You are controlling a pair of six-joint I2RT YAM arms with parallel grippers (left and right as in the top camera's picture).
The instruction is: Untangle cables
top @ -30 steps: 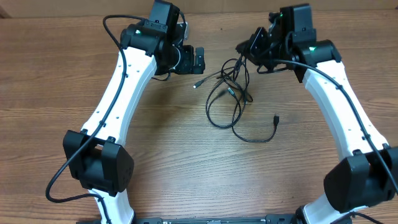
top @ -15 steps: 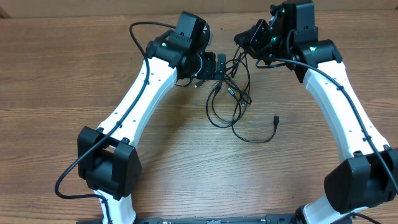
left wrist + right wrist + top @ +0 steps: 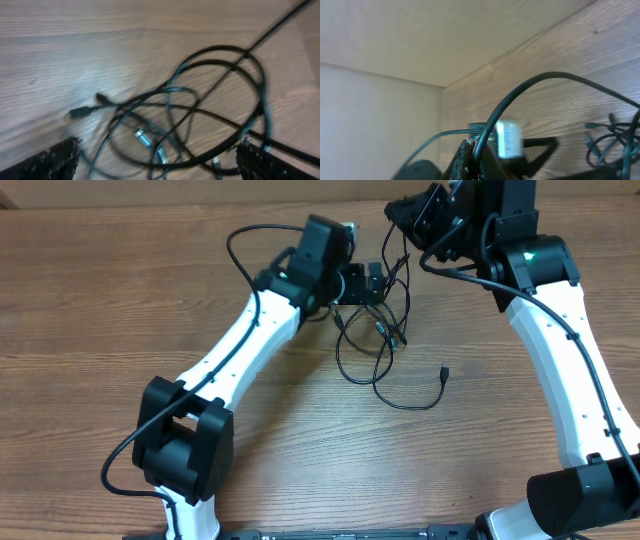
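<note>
Cables (image 3: 385, 345), thin black cords with small plugs: tangled loops on the brown wooden table (image 3: 120, 300). Right gripper (image 3: 397, 215) clenched on one raised strand. Left gripper (image 3: 374, 280) released, at the knot. Recommend closing on a single crossing loop, then drawing apart slowly.
</note>
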